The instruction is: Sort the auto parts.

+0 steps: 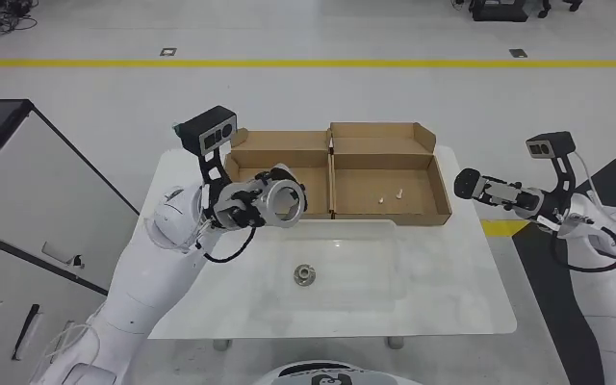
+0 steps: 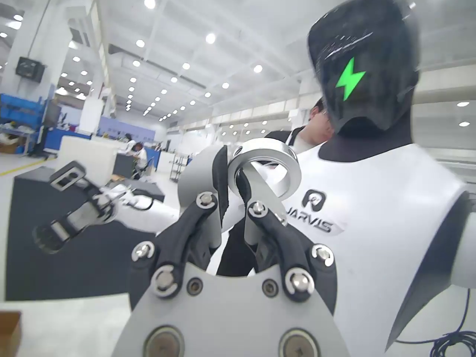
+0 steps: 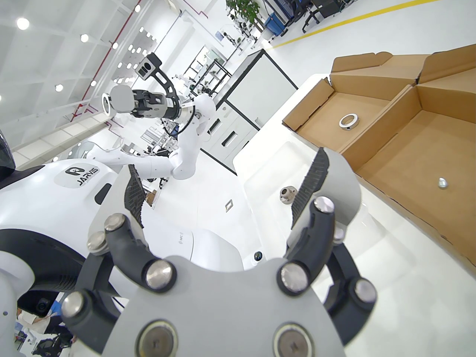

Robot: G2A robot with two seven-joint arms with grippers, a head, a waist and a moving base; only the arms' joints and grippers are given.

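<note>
My left gripper [image 2: 232, 172] is shut on the wall of a silver metal ring [image 2: 264, 167], held up in the air. From above, that ring [image 1: 286, 200] hangs over the left cardboard box [image 1: 252, 162]. A second silver ring [image 3: 349, 120] lies flat inside the left box. The right cardboard box [image 1: 423, 183] holds two small pale fasteners [image 1: 390, 196], one of which is a bolt [image 3: 441, 183]. A flanged metal hub [image 1: 304, 275] stands in a tray on the white table [image 1: 433, 279]. My right gripper [image 3: 223, 183] is open and empty, off the table's right side [image 1: 464, 183].
The two open boxes sit side by side along the table's far edge, flaps raised. A grey cabinet [image 1: 38, 192] stands to the left of the table. A yellow floor line [image 1: 308, 64] runs behind. A tray surrounds the hub.
</note>
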